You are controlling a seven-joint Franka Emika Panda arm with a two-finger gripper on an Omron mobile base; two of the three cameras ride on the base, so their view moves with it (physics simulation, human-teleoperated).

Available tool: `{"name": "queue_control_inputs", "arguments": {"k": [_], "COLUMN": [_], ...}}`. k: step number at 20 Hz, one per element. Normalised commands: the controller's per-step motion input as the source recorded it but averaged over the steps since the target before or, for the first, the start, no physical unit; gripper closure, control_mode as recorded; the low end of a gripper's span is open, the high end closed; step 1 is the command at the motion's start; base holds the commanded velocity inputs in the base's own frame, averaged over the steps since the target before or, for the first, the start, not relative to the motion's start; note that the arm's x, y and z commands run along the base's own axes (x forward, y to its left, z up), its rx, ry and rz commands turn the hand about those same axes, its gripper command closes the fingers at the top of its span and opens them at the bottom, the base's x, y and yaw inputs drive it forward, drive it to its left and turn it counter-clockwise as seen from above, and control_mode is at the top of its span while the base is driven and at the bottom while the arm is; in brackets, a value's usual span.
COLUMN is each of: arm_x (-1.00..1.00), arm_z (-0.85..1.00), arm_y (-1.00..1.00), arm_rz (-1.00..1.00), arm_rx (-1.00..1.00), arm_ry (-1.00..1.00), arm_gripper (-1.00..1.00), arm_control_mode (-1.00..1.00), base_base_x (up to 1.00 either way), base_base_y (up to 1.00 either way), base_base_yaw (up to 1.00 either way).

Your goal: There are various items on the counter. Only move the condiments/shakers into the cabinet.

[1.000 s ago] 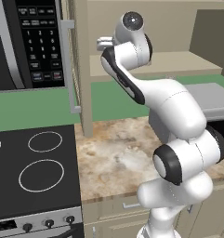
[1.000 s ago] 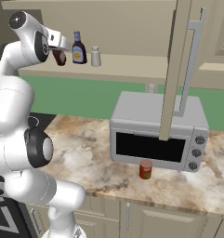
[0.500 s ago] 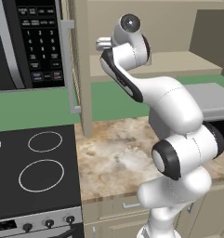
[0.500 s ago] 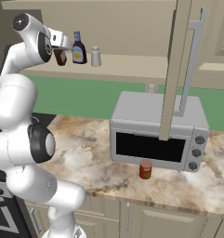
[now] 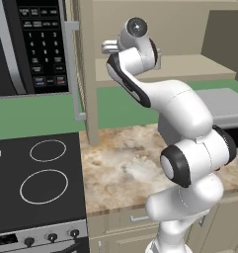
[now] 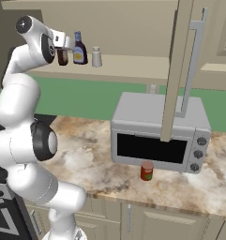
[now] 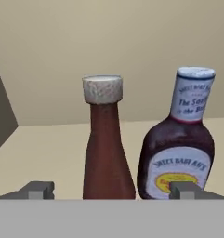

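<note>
My gripper [image 7: 111,190] stands open on the cabinet shelf [image 6: 128,67], its fingertips [image 7: 39,189] spread to either side of the slim brown-red bottle [image 7: 106,144]. That bottle stands upright on the shelf, free of both fingers. Right beside it is the dark bottle with blue cap and yellow label [image 7: 181,148]. From the right base view the gripper [image 6: 63,48] reaches in over the brown-red bottle [image 6: 63,58], with the dark bottle [image 6: 79,49] and the short grey-white shaker [image 6: 96,57] lined up to its right. In the left base view my arm hides the bottles.
The cabinet door [image 6: 180,70] hangs open in front of the grey toaster oven [image 6: 156,136] on the counter [image 6: 86,154]. A small red can [image 6: 146,170] stands before the oven. The black stovetop [image 5: 36,178] and the microwave [image 5: 26,44] lie left.
The gripper has opened and let go of the brown-red bottle, which now stands by itself on the shelf. The arm has barely moved.
</note>
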Motion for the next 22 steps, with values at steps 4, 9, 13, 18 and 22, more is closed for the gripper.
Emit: {"name": "queue_control_inputs", "arguments": {"k": [4,9,13,18,22], "arm_x": [0.15,0.0,-0.84,-1.0,-1.0], "arm_z": [-0.06,0.0,0.0,-0.11,-0.41], "arm_y": [0.0,0.0,0.0,-0.04,-0.4], "arm_rz": [0.0,0.0,0.0,-0.02,-0.16], "arm_rx": [-0.01,0.0,0.0,0.01,0.06], "arm_ry": [-0.05,0.0,-0.16,-0.36,-0.16], "arm_gripper": [-1.0,-1.0,-1.0,-1.0,-1.0], "arm_control_mode": [-1.0,-1.0,-1.0,-1.0,-1.0], "base_base_x": [0.0,0.0,0.0,0.0,0.0], "base_base_y": [0.0,0.0,0.0,0.0,0.0], "base_base_yaw": [0.0,0.0,0.0,0.0,0.0]}}
